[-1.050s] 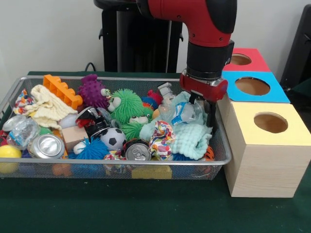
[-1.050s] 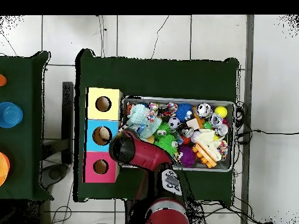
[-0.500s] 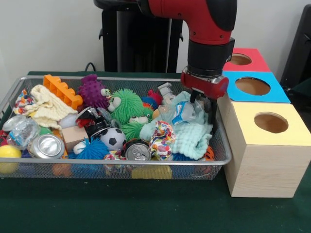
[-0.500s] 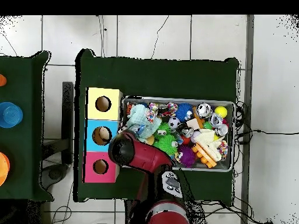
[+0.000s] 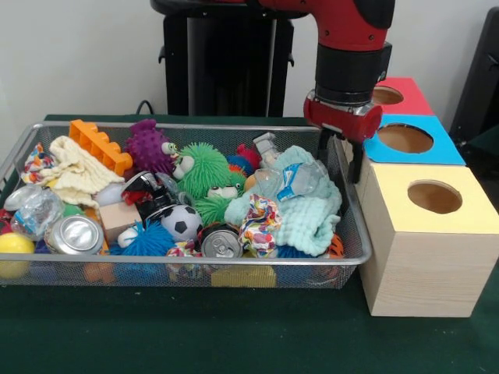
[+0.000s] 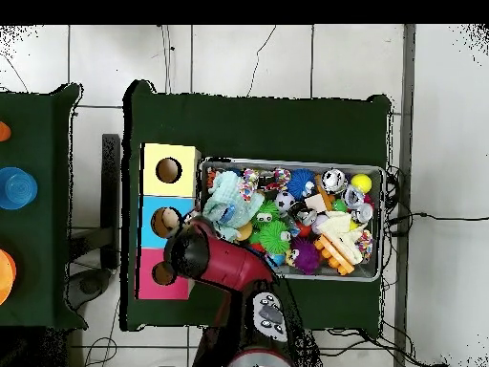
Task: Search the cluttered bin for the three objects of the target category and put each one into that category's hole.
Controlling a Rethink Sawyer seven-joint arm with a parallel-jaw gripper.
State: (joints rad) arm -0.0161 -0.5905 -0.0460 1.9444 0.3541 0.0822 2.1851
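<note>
The gripper (image 5: 335, 149) hung with its fingers (image 5: 323, 148) spread and empty, over the bin's (image 5: 355, 234) edge next to the blue box (image 5: 405, 139). A plastic bottle (image 5: 300, 179) lay on the mint cloth (image 5: 308, 218) just beside it, inside the bin.

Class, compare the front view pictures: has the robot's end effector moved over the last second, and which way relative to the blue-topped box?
Yes. The end effector has risen out of the bin and shifted toward the blue-topped box, now hanging at the bin's edge beside it.
</note>
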